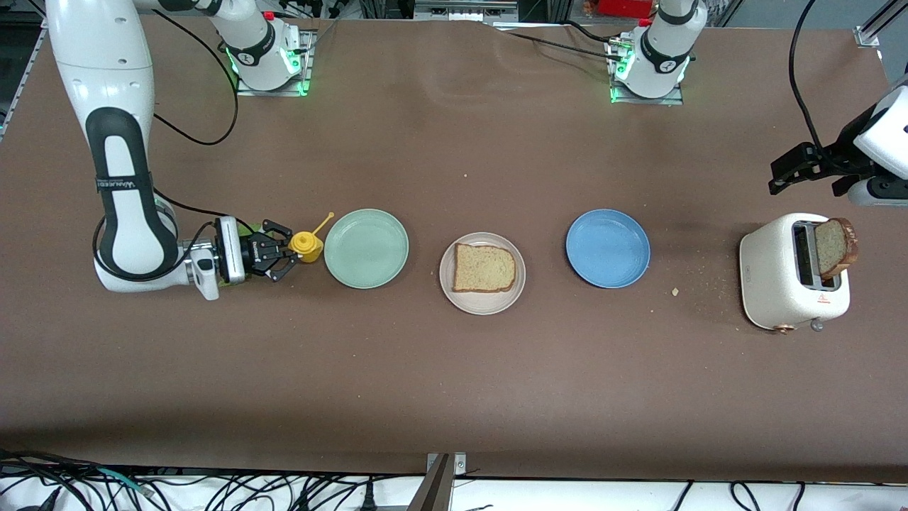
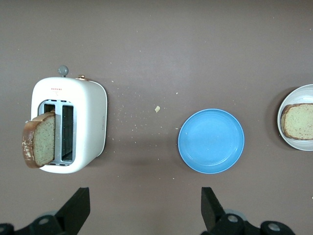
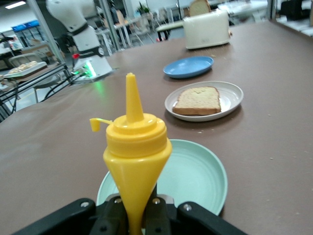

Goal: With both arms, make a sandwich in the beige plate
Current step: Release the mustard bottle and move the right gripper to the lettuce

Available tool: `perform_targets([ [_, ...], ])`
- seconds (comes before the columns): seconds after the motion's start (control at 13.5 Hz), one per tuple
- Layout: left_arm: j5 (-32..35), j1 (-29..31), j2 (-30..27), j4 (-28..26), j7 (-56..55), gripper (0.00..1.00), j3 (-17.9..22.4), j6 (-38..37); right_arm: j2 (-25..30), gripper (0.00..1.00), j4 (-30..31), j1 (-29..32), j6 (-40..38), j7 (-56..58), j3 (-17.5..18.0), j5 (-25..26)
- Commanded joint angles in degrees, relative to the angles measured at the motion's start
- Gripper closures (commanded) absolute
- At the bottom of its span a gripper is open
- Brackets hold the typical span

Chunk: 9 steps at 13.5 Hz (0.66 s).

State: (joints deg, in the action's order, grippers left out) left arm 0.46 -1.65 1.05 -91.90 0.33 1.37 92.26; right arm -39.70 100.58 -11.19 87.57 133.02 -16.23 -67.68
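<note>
At a brown matte bench, two white robot arms work toward a sandwich. The right gripper (image 1: 280, 261) pinches a yellow squeeze bottle (image 1: 307, 245) low on its tapered plastic body, nozzle uncapped with the small cap dangling, just beside the empty mint-green plate (image 1: 366, 248), at its nine o'clock in the front view. The beige plate (image 1: 482, 297), round, shallow and faintly speckled, sits mid-bench holding one square slice of bread (image 1: 484, 268), coarse and brown with a darker crust. At its three o'clock lies the glossy blue plate (image 1: 608, 248), empty. Toward the left arm's end of the bench stands a cream toaster (image 1: 793, 281), a second slice (image 1: 835, 246) standing tall out of a slot and leaning outward. The left gripper (image 1: 809, 170) hovers above the bench near the toaster with its jaws spread wide, empty.

The risks, by this view: the smooth, cone-shaped bottle could slip or swivel in so narrow a pinch, and a hard squeeze could spill its contents off the bread. The leaning slice looks crumbly, crumbs already dotting the bench, and could tear or topple if gripped off-centre.
</note>
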Motion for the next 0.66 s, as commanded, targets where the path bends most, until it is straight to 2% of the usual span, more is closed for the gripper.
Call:
perform_targets([
  [0.0,2.26,-0.11,-0.61,-0.65,-0.77,0.0,-0.49,0.29,-1.87,1.0,0.49,3.0,-3.71,8.89,0.94,-1.76],
  [0.44,2.18,-0.11,-0.44,-0.57,-0.77,0.0,-0.49,0.29,-8.28,1.0,0.84,4.59,-8.02,18.59,1.12,-6.94],
  [0.52,2.18,-0.11,-0.35,-0.57,-0.77,0.0,-0.58,0.38,-8.64,0.93,0.84,4.59,-8.55,18.42,1.12,-7.12],
  [0.59,2.26,-0.11,-0.35,-0.57,-0.77,0.0,-0.49,0.38,-8.64,0.21,0.84,4.51,-8.56,17.72,1.12,-7.12],
])
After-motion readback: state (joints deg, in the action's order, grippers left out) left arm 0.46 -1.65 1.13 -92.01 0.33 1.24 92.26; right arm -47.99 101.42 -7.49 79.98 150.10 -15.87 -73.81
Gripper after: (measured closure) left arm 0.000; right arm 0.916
